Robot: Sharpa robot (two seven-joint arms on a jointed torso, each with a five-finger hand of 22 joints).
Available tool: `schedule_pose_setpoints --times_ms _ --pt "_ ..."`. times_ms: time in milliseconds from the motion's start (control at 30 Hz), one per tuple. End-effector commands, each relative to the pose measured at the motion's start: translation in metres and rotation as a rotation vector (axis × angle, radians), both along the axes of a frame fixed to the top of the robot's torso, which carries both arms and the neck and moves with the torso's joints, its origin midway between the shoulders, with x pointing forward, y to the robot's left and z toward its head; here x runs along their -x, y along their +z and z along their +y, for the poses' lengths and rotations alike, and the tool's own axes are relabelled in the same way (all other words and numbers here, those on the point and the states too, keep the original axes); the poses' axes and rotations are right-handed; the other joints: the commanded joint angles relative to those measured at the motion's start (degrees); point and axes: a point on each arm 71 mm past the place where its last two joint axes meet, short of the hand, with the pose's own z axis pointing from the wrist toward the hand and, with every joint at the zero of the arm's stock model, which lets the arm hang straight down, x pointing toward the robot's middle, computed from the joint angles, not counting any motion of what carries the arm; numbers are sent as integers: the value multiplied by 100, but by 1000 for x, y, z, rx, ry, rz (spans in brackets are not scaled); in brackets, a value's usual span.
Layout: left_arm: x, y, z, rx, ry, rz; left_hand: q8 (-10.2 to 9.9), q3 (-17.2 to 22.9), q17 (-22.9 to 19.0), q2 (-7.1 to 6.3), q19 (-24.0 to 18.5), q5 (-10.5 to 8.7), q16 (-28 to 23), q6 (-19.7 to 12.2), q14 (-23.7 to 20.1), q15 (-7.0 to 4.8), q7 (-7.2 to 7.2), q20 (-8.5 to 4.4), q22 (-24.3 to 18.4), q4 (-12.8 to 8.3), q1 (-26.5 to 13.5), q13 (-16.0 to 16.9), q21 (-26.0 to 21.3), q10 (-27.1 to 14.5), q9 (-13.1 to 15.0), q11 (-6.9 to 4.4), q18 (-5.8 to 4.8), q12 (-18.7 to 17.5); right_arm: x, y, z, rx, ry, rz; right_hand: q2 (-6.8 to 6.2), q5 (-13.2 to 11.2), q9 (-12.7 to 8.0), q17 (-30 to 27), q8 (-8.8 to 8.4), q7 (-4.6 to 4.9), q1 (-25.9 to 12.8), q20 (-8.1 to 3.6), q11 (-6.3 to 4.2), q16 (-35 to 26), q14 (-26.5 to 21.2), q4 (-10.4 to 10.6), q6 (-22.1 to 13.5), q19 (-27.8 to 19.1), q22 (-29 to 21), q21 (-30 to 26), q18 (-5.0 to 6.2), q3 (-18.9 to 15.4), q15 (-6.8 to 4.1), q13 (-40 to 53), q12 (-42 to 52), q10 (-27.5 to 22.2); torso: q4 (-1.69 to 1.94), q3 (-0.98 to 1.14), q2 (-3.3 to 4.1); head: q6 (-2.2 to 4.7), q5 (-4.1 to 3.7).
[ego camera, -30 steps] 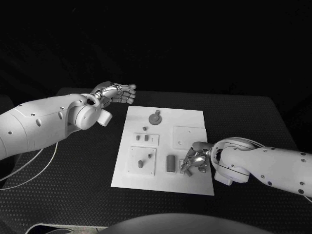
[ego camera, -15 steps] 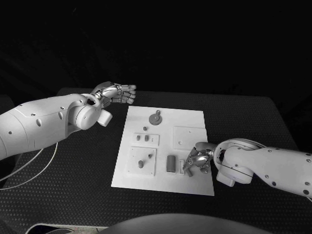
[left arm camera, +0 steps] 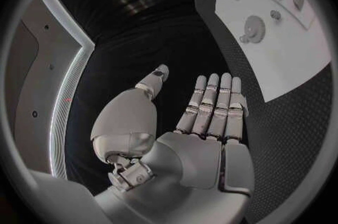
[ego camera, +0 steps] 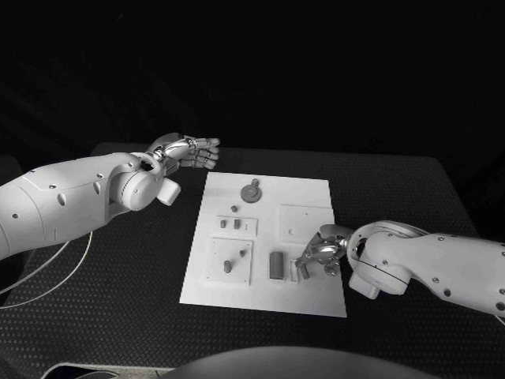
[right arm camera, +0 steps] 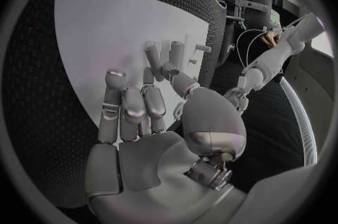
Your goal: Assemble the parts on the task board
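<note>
The white task board point(ego camera: 309, 193) lies in the middle of the black table. On it I see a grey gear point(ego camera: 252, 190), a small block with pegs point(ego camera: 236, 225), a second block point(ego camera: 230, 260) and a grey cylinder point(ego camera: 276, 264) lying on its side. My right hand point(ego camera: 321, 254) hovers over the board's near right part. It pinches a small grey peg point(right arm camera: 151, 56) between thumb and fingertip; the peg's lower end point(ego camera: 301, 271) pokes out under the hand. My left hand point(ego camera: 191, 150) hangs off the board's far left corner with its fingers point(left arm camera: 214, 103) straight and nothing in it.
A square recess plate point(ego camera: 306, 221) sits on the board just beyond my right hand. Black mat point(ego camera: 139, 268) surrounds the board on all sides. My left forearm point(ego camera: 59, 205) reaches over the table's left side.
My right hand has shifted slightly away from the board's near edge, and the small peg has moved with it. The left hand has stayed still.
</note>
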Motion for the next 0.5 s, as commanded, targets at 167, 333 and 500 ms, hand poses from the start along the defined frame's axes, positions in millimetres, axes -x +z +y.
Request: schedule_pose_setpoints --times_ms 167,333,500 --pt "1 1 -2 6 -12 0 32 0 10 54 -14 17 -34 46 38 0 108 15 -10 -41 12 -8 23 47 -6 1 29 22 0 -4 1 22 -44 58 41 12 -44 16 20 16 -176 17 -25 38 -3 41 309 26 96 17 114 -33 -59 219 63 81 0 -3 5 -4 -9" --pt "0 1 -2 6 -13 0 32 -2 11 54 -15 17 -34 47 38 0 107 15 -10 -45 13 -9 23 48 -6 1 28 22 0 -6 7 32 -14 76 83 12 -76 7 27 -1 -344 15 -42 38 -11 95 354 28 95 16 114 -40 -77 251 107 125 4 -2 2 -5 -23" --pt "0 1 -3 6 -16 2 33 -4 12 54 -16 18 -35 48 39 1 107 15 -11 -48 12 -9 23 48 -6 1 28 22 -1 -6 11 36 -5 66 99 12 -100 0 28 -9 -452 13 -51 38 -17 133 375 28 94 14 114 -37 -87 257 111 135 6 6 3 -6 -21"
